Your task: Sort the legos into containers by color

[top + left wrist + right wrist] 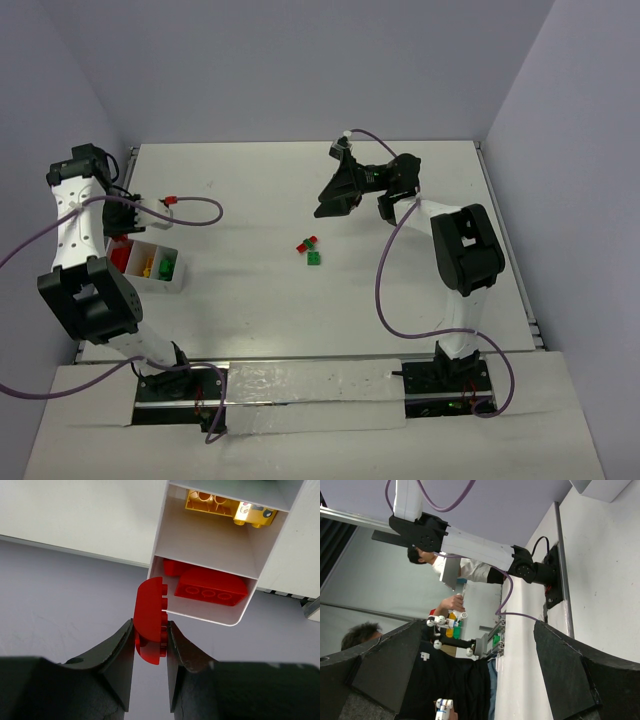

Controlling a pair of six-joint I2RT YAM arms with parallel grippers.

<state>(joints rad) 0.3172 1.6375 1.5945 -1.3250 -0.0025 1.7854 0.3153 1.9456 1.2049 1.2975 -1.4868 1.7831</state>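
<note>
Left end effector (150, 647): jaws nearly closed, pinching one red brick (149, 617) edge-on, studs turned toward the right-hand finger. Most of the brick stands proud of the fingertips.

Tray (205, 540) lies at the left side of the table (400, 310). It has three bays, and the end one holds red bricks (212, 586), the next yellow ones (210, 502). In the wrist view the held brick lines up with the corner rim of the red bay, not its middle. From the top view it looks raised and a little beyond the tray; height cannot be told.

Right end effector (335, 195): jaws spread wide, nothing in them, lifted off the table, camera looking out of the cell.

Loose legos mid-table: a red-and-green pair (307, 243), a green one (314, 259) just beside it.

Risks, as judged:
- Released here, the brick may clip the rim and tumble off the table outside the tray.
- The grip is shallow, so the brick could pivot or slip on any quick move.
- Studs may catch on the finger and delay the drop.
- Overshoot toward the next bay would put red in with yellow.
</note>
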